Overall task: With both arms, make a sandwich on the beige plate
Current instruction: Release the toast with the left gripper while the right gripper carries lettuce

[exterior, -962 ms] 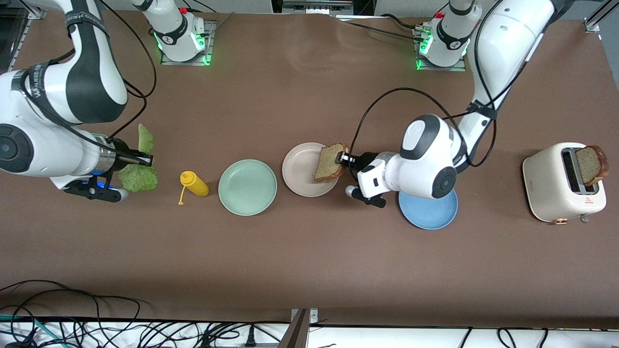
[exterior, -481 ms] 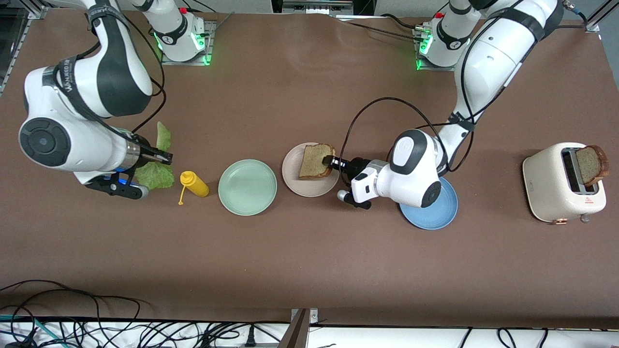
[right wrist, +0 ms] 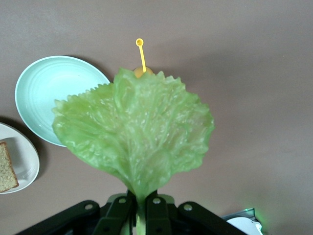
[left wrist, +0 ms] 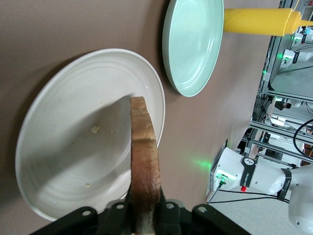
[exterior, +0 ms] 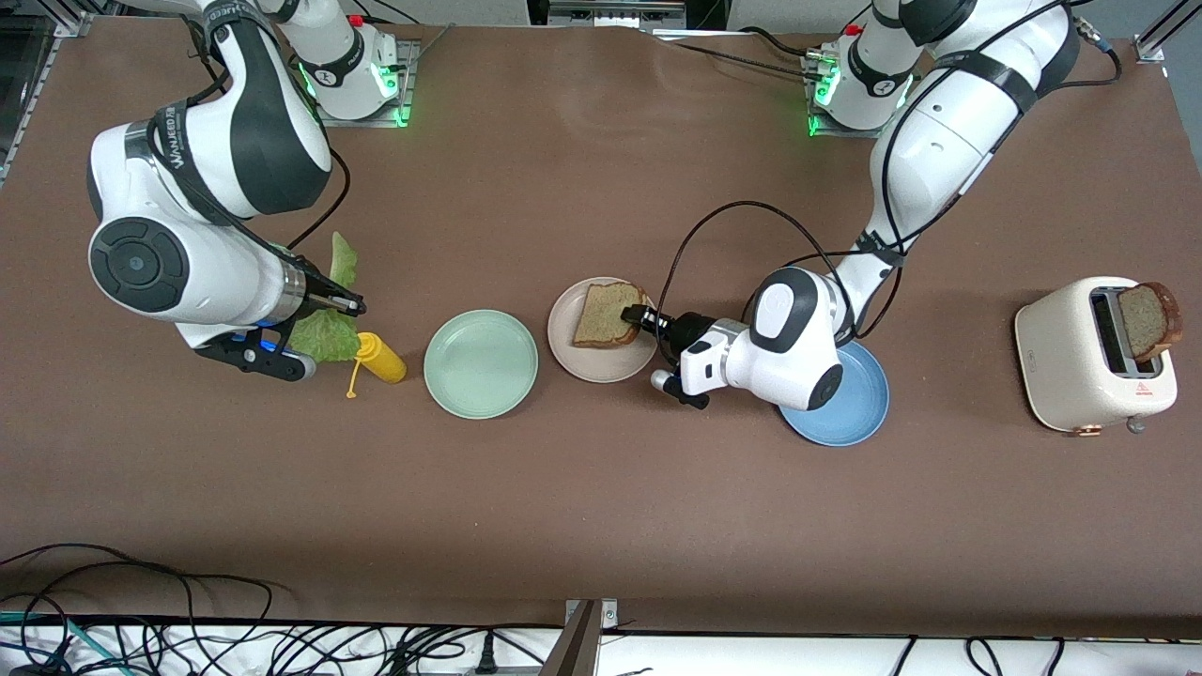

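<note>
My left gripper (exterior: 640, 317) is shut on a brown bread slice (exterior: 606, 315), holding it low over the beige plate (exterior: 575, 354). In the left wrist view the slice (left wrist: 145, 161) shows edge-on between the fingers (left wrist: 145, 215), over the plate (left wrist: 73, 156). My right gripper (exterior: 352, 305) is shut on a ruffled green lettuce leaf (exterior: 324, 330) and holds it above the yellow squeeze bottle (exterior: 380, 358). The right wrist view shows the leaf (right wrist: 134, 132) gripped by its stem (right wrist: 142, 210). A second bread slice (exterior: 1148, 319) stands in the toaster (exterior: 1071, 361).
A mint-green plate (exterior: 481, 363) lies between the bottle and the beige plate. A blue plate (exterior: 850, 408) lies under the left arm's wrist. The toaster stands at the left arm's end of the table. Cables run along the table's near edge.
The left gripper lowered the bread slice flatter onto the beige plate. The right gripper carried the lettuce toward the bottle and the plates.
</note>
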Available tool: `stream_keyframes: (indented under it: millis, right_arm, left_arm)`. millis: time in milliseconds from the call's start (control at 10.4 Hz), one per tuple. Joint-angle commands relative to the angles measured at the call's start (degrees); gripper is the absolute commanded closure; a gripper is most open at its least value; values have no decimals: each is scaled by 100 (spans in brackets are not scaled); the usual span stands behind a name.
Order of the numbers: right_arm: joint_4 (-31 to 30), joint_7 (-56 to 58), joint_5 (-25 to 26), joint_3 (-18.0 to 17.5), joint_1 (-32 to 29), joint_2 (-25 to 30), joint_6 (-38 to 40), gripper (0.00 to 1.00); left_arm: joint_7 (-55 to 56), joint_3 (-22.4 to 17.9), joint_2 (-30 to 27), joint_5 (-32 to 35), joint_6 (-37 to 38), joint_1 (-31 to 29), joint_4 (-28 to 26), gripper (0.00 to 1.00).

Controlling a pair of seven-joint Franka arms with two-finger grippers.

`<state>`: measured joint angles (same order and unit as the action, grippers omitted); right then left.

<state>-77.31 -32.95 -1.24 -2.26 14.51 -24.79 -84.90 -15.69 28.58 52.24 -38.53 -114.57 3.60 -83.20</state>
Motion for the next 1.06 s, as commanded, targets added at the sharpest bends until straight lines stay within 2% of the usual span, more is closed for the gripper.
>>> stream_keyframes:
  millis: [0,192,385,577,962]
  right_arm:
    - [-65,-281,71,6,105,80,-79,100]
    - [-65,-299,36,6,201,80,-79,100]
    - [-65,-885,19,-3,463,89,-184,100]
    - [-65,-1518,36,6,955,54,-420,100]
    - [-91,-2239,1,6,1457,-192,-1289,100]
  left_arm:
    - [-171,-54,23,-155,13,-26,163,0]
    - [-162,-194,-65,106,74,-122,164,0]
    - [-154,-186,-135,983,188,-456,137,0]
    - [-136,-195,-336,1513,285,-702,137,0]
    - [153,-239,-1337,3277,855,-1230,146,0]
